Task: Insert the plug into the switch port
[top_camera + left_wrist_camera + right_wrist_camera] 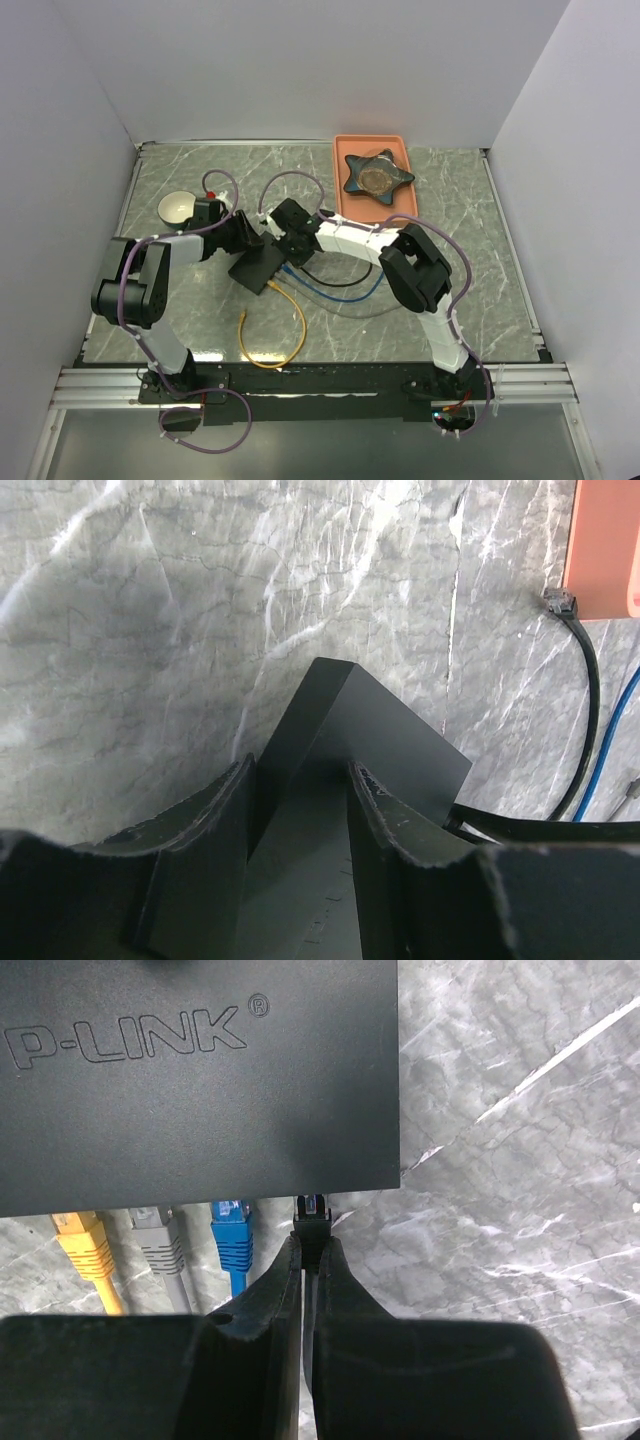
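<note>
The black switch box (258, 267) lies mid-table; in the right wrist view (190, 1080) it reads "P-LINK". Yellow (82, 1245), grey (160, 1245) and blue (231, 1238) plugs sit in ports along its near edge. My right gripper (311, 1245) is shut on a black plug (311, 1212), whose tip is at the port at the box's right end. My left gripper (300, 780) is shut on the switch box (350, 730), one finger on each side. In the top view the left gripper (240, 240) is at the box's far-left end and the right gripper (290, 245) at its right edge.
An orange tray (345, 150) at the back holds a dark star-shaped object (377, 175). A white cup (177, 208) stands at the left. Yellow (290, 330), blue (335, 290) and black (330, 282) cables trail over the table in front of the box. A loose black plug end (560, 602) lies by the tray.
</note>
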